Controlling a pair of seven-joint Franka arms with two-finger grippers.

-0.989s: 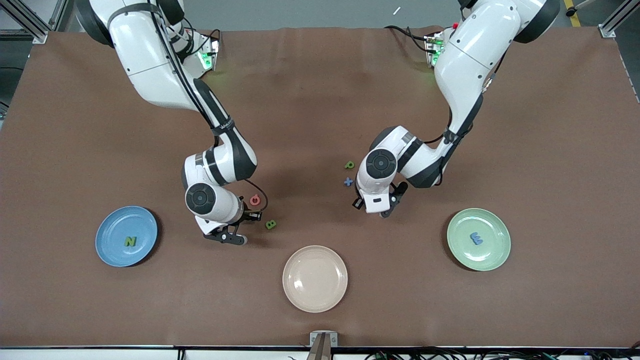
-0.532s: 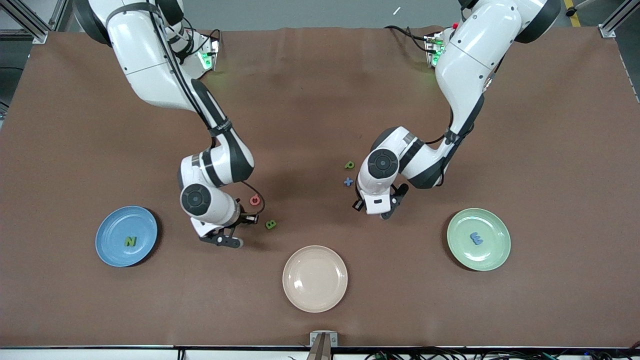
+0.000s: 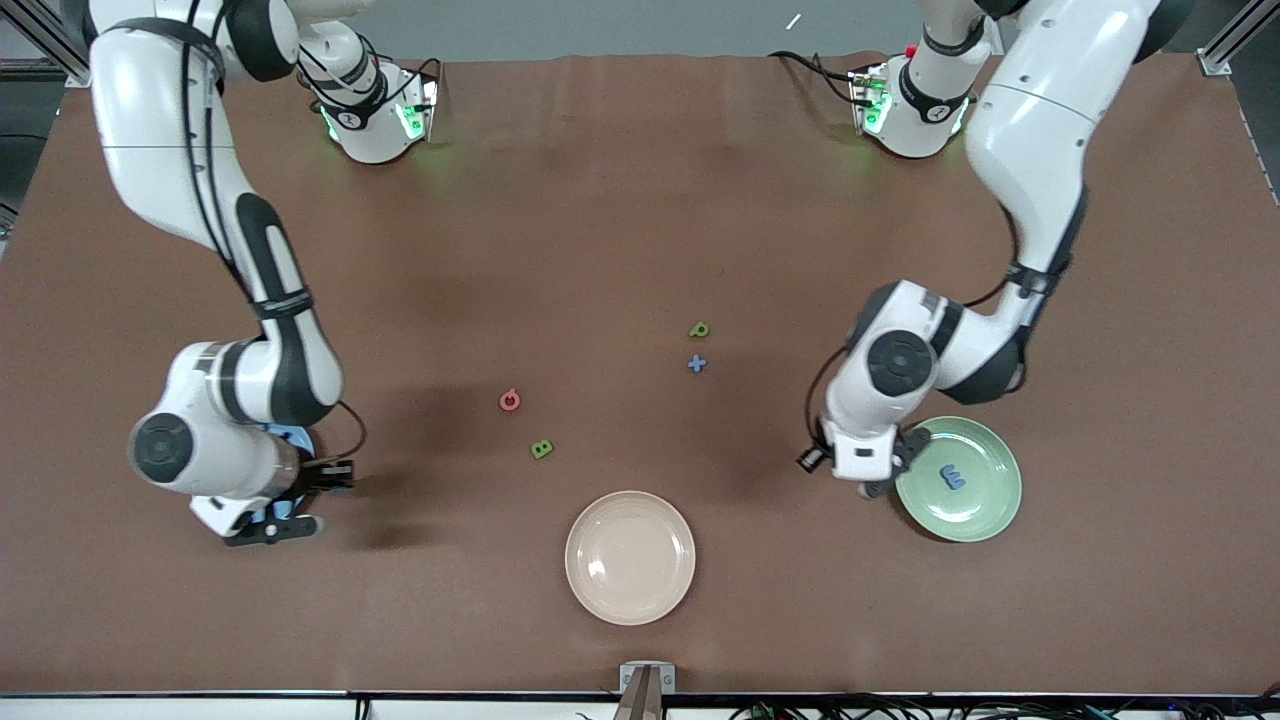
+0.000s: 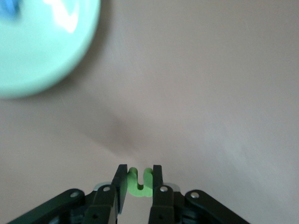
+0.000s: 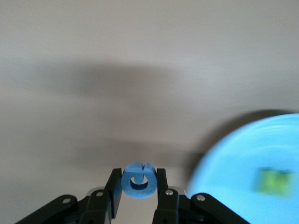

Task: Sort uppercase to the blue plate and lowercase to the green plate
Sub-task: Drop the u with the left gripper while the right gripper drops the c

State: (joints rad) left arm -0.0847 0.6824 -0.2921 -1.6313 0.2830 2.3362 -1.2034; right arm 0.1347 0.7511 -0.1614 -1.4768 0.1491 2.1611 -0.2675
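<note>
The right gripper [image 5: 137, 186] pinches a blue G-like letter [image 5: 138, 179], a thick foam ring with a notch, over the brown mat [image 3: 620, 200] beside the blue plate [image 5: 252, 163], near the right arm's end of the worktop. On that plate lies a green N [image 5: 273, 181]. The left gripper [image 4: 138, 186] pinches a green n [image 4: 139, 182] by its two legs, over the mat at the rim of the green plate [image 3: 985, 500], which holds a blue m-like letter [image 3: 953, 477].

Around mid-table lie the green p [image 3: 699, 329], the blue x [image 3: 697, 364], the pinkish-red O [image 3: 510, 401] and the green B [image 3: 542, 449]. The cream plate [image 3: 630, 557] sits by the edge nearest the front camera. Grey floor shows past the edge where the bases stand.

Half a second ago both grippers were near the table's middle; each has swung out toward its plate, and the four loose letters have not shifted.
</note>
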